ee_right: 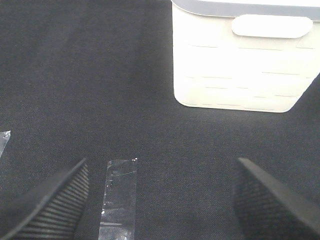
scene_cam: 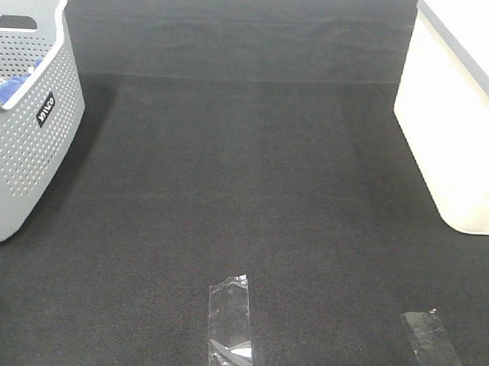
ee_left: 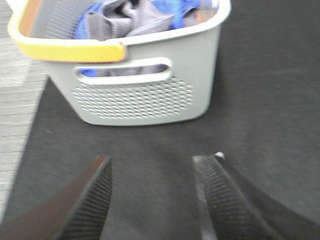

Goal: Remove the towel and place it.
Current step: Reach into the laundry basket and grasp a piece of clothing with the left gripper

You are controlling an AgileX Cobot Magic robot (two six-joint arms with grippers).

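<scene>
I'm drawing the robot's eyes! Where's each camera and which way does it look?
Exterior high: up high, looks down on mat, grey basket, white bin; no arms.
Left wrist: on left arm, faces basket with towel; left gripper open.
Right wrist: on right arm, faces bin; right gripper open.
High view shares basket with left, bin with right.

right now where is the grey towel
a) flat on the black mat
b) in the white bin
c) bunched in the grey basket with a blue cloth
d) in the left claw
c: the left wrist view shows the towel crumpled in the basket beside the blue cloth
</scene>
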